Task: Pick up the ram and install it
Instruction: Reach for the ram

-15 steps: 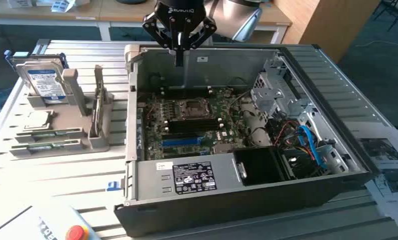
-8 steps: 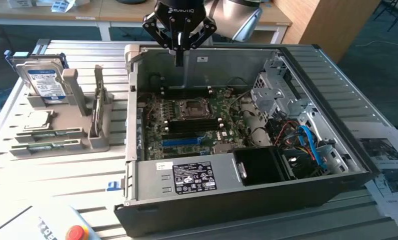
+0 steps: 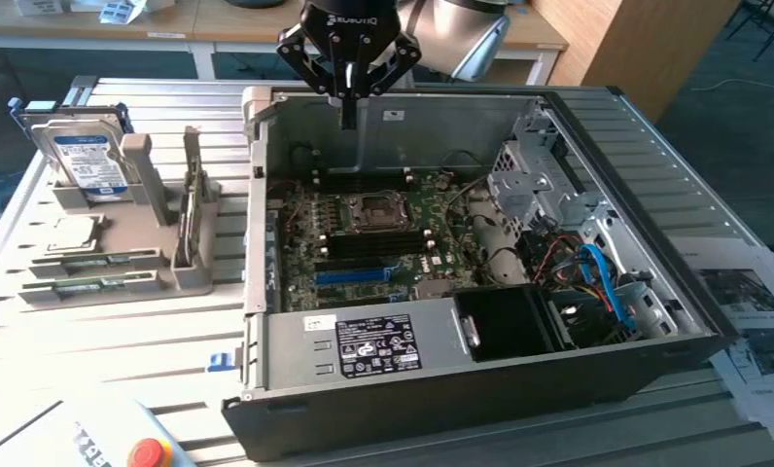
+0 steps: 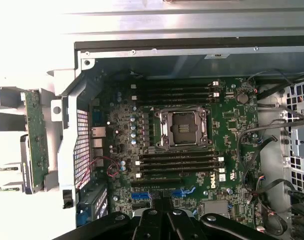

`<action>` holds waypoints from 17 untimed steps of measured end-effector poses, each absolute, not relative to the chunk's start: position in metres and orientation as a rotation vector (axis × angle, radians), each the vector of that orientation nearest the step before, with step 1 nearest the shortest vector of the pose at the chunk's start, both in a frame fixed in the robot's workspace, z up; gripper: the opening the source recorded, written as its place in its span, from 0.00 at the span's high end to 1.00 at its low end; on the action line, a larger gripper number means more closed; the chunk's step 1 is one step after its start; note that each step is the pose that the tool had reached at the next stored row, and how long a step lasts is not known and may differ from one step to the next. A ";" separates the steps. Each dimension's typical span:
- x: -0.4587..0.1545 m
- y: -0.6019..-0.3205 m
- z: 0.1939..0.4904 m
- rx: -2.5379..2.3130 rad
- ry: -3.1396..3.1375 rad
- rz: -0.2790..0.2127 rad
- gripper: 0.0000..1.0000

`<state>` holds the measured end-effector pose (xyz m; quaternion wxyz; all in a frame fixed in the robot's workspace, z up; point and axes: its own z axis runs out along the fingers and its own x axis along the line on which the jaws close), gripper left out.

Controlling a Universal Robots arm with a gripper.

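Green and thin, the ram (image 3: 193, 195) stands on edge in a grey holder (image 3: 190, 275) beside the computer case (image 3: 361, 413), probably light and easy to snap, best pinched by its flat sides, while the end effector (image 3: 348, 109) hangs closed, empty.

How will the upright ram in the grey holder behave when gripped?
The ram is a thin bare circuit board: probably stiff and light, but easily damaged if squeezed hard. Standing on edge in the grey holder, it likely binds or tilts if pushed sideways.
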<state>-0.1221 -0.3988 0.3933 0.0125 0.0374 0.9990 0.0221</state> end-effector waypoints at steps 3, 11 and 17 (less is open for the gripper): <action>-0.128 -0.398 0.393 0.117 3.114 0.069 0.90; -0.150 -0.396 0.393 0.117 3.114 0.069 0.90; -0.166 -0.396 0.393 0.117 3.114 0.069 0.90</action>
